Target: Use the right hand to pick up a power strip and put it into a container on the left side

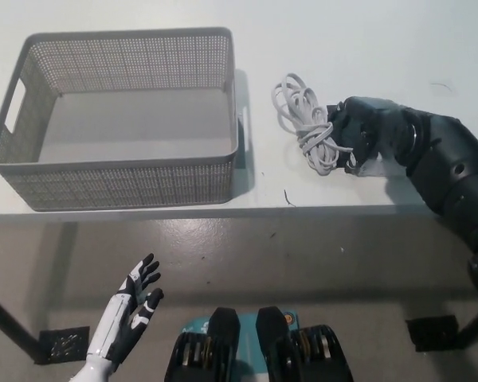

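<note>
Black right hand (365,137) curled down over the power strip on the white desk (366,48); strip body hidden, so closure cannot be judged. Coiled white cable (307,121) trails left toward the grey perforated plastic basket (119,183). Advice: lift cable clear of the rim. White left hand (130,318) spread, idle below

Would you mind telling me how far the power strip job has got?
Nothing delivered: the basket is empty. In hand: the right hand is closed over the power strip beside its coiled cable. Left: lift and drop it in. The left hand rests open below.
</note>
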Controlling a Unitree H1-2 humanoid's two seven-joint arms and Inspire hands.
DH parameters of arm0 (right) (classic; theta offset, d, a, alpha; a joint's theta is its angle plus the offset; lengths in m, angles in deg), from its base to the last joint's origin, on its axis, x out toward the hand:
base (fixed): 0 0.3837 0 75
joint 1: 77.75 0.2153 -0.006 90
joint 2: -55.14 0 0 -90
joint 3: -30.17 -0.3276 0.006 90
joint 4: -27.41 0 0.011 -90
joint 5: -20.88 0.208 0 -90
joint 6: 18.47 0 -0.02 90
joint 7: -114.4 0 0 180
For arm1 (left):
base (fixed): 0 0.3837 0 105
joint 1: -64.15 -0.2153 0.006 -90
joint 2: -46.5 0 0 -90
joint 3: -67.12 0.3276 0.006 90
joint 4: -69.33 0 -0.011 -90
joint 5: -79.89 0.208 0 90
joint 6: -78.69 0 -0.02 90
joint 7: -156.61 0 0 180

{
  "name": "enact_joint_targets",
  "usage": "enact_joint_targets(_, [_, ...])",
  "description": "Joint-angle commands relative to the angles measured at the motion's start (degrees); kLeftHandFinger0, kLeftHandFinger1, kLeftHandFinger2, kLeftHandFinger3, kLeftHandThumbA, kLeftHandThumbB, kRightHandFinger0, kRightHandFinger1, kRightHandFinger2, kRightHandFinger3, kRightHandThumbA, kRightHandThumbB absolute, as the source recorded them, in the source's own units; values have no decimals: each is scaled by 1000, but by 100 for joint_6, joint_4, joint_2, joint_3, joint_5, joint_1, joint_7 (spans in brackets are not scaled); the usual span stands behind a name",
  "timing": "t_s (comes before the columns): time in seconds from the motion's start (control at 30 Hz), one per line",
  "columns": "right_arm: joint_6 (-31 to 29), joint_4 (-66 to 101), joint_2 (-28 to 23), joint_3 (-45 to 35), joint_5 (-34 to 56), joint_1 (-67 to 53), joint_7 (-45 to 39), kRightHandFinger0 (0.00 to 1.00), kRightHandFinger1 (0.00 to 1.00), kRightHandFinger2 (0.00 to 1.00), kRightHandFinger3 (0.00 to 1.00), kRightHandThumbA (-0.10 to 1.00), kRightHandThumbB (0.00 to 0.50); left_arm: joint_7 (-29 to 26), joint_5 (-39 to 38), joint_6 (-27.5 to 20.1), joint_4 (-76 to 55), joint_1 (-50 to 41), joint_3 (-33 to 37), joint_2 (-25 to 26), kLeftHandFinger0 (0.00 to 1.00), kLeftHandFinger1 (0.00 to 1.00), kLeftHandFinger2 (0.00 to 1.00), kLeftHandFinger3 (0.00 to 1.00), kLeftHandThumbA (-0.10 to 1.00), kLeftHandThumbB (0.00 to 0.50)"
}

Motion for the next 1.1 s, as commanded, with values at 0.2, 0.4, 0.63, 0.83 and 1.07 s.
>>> enact_joint_targets(0.2, [-1218, -126, 370, 100, -701, -164, 5395, 0, 150, 596, 501, -100, 147, 25, -11, -231, -109, 126, 47, 110, 725, 831, 951, 1000, 901, 133])
enact_joint_targets(0.4, [-1287, -59, 300, 71, -727, -34, 5598, 0, 171, 603, 376, -100, 136, 29, 54, -231, -104, 115, 72, 139, 691, 780, 888, 1000, 924, 117])
enact_joint_targets(0.63, [-1272, 145, 108, 124, -955, 316, 6155, 0, 118, 465, 398, -100, 170, 83, -4, -231, -113, 105, 80, 143, 655, 733, 833, 1000, 928, 117])
enact_joint_targets(0.83, [-1088, 299, -144, 324, -1296, 813, 6481, 0, 83, 680, 559, -100, 110, 79, 17, -231, -139, 62, 98, 156, 642, 699, 795, 1000, 915, 96])
enact_joint_targets(1.07, [-1075, 407, -344, 234, -1349, 1312, 6538, 0, 164, 658, 504, -100, 170, 26, 103, -231, -159, 56, 157, 194, 612, 643, 727, 1000, 922, 87])
